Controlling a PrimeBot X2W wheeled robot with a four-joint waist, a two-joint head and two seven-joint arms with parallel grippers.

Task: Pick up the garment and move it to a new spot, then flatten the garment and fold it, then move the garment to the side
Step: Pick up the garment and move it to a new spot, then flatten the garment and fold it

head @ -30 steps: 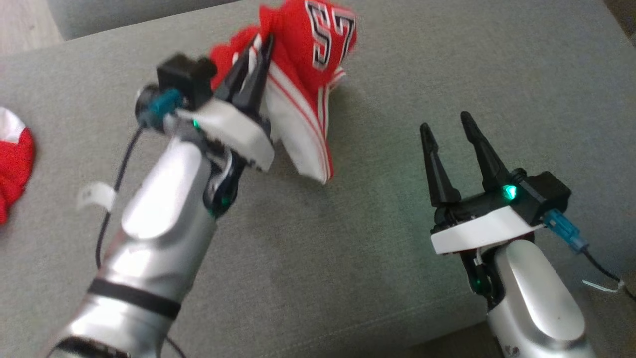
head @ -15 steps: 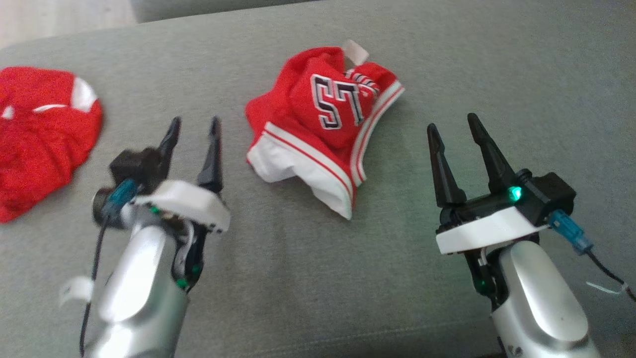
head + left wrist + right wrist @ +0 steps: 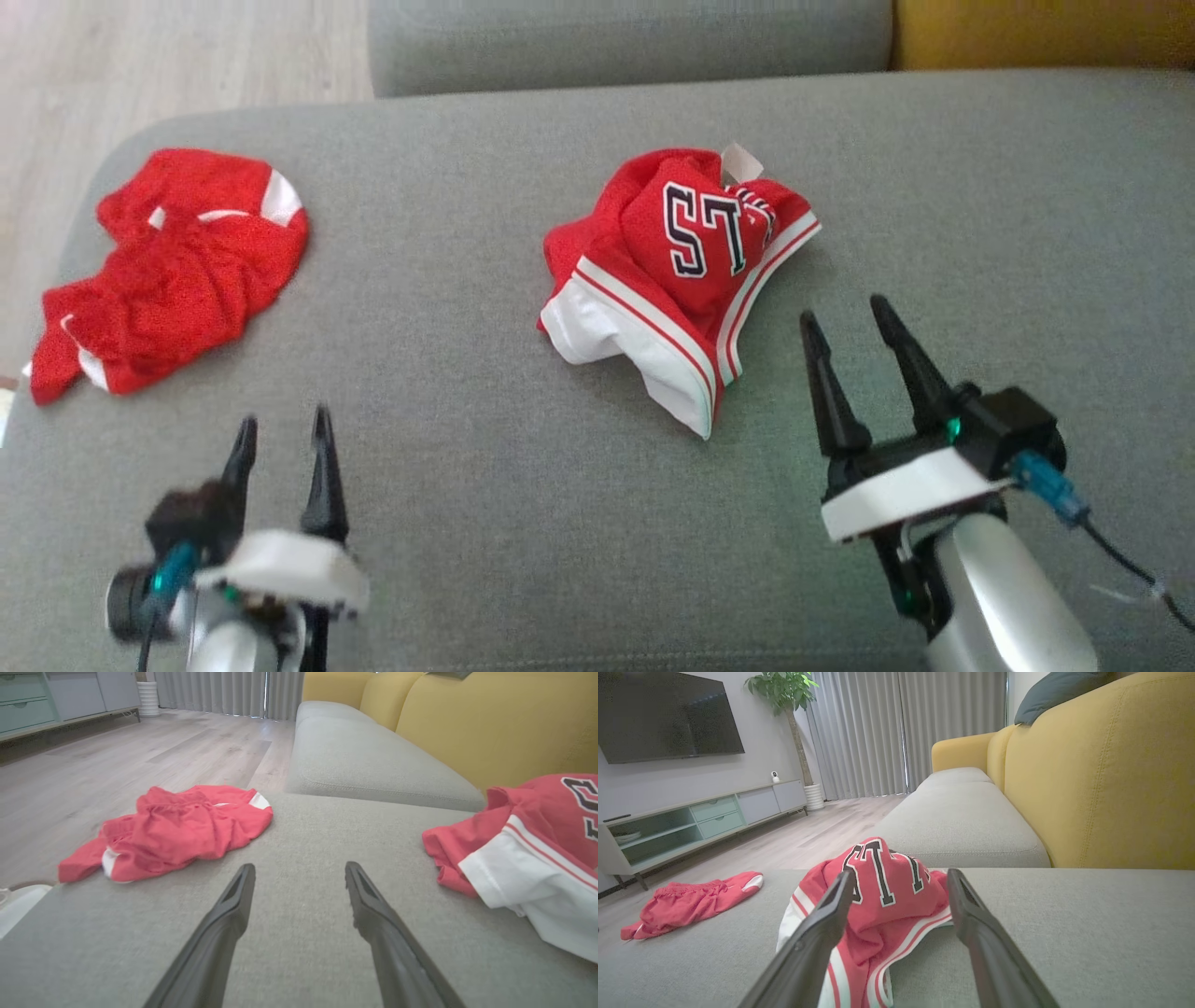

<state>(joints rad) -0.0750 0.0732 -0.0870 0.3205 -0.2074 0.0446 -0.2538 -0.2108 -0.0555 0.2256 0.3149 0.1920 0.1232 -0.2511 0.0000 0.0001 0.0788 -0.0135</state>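
Observation:
The garment (image 3: 681, 271), a crumpled red jersey with white trim and dark lettering, lies loose on the grey seat cushion (image 3: 523, 485) near its middle. My left gripper (image 3: 285, 420) is open at the lower left, well short of the garment and apart from it; in the left wrist view the left gripper (image 3: 300, 865) has bare cushion between its fingers and the garment (image 3: 528, 858) to the right. My right gripper (image 3: 842, 310) is open just right of the garment's near edge, holding nothing. Past the right gripper (image 3: 901, 872) the garment (image 3: 887, 891) lies close ahead.
A second red piece of clothing (image 3: 177, 271) lies bunched at the cushion's far left, near its rounded edge, beyond which is wooden floor (image 3: 168, 56). Another grey cushion (image 3: 625, 37) and the yellow backrest (image 3: 1101, 788) border the far side.
My left gripper opened and let go of the garment, which now rests on the cushion. The left arm drew back to the lower left. The head camera also shifted.

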